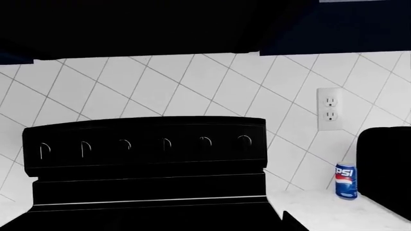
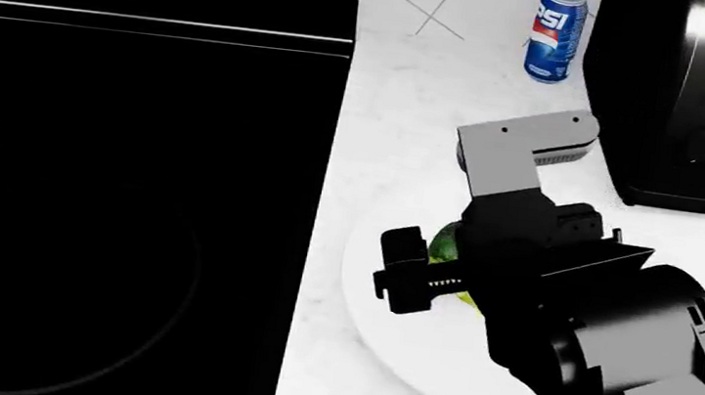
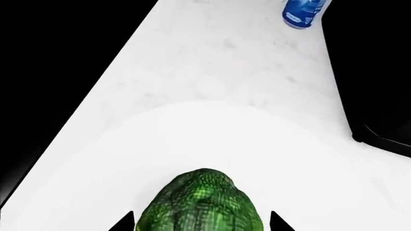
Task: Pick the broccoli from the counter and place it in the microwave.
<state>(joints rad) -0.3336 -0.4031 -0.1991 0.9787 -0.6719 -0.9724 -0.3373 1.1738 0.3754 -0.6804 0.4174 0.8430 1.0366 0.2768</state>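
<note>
Broccoli (image 3: pixel 202 202) bumpy dark green between black right gripper (image 2: pixel 414 271) fingers; plate (image 2: pixel 441 354) under it plain white; counter (image 2: pixel 415 106) white, grey-veined; can (image 2: pixel 554 34) beyond blue-red-white; backsplash (image 1: pixel 192 86) white diagonal tile.

My right arm (image 2: pixel 613 333) is matte black, built of chunky rounded housings that step down to a boxy wrist. Its far end is plain black. The fingers are plain black. In my right wrist view only two black fingertips (image 3: pixel 122 224) show, sharp triangular points.
</note>
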